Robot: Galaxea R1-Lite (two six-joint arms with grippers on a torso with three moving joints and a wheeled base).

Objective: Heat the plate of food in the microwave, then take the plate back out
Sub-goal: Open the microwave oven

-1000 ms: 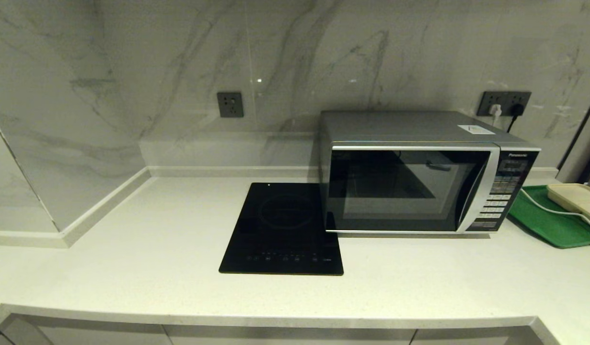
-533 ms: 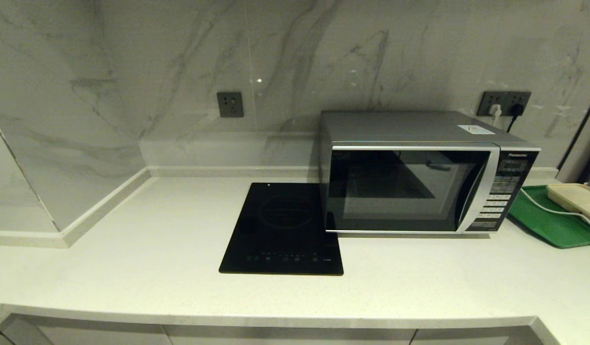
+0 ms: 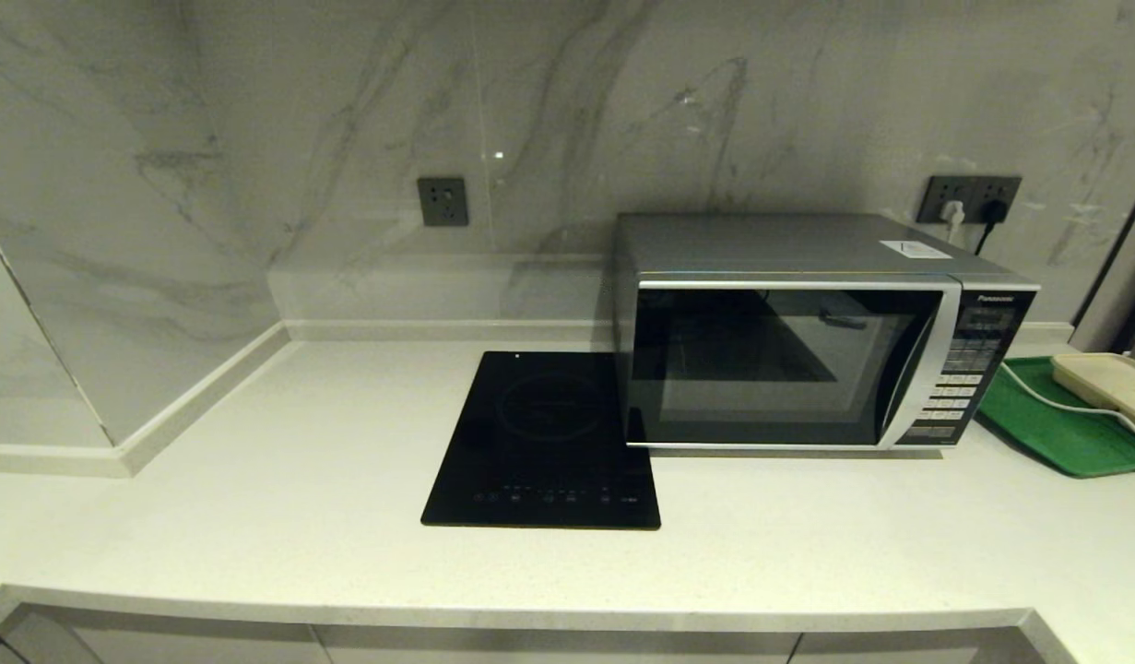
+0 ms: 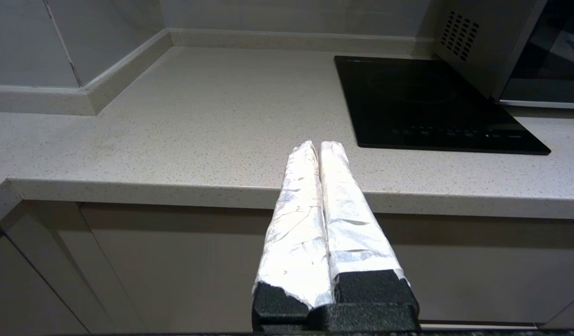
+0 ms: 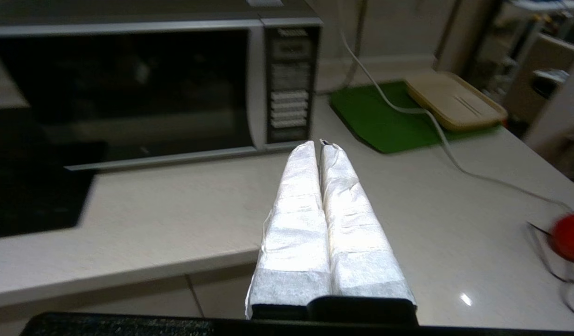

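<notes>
Head view matches the earlier pics: nothing on the counter [image 3: 254, 516] has shifted & no arm shows in it. Left to right: black hob [image 3: 544, 443] set flat, then microwave [image 3: 807, 341] touching its right edge, door closed, green tray [image 3: 1056, 424] w/ a cream box [image 3: 1111, 383] at far right, both cut off by the frame edge. Behind the dark door glass, contents can't be made out; plate of food isn't visible anywhere. Left gripper [image 4: 316, 145] sits low in front of the counter edge, padded fingers pressed together, holding nothing. Right gripper [image 5: 317, 143] is over the counter edge, aimed at the microwave's button panel, fingers also together & empty. A blurred red object [image 5: 568, 242] sits near the counter's right end.
</notes>
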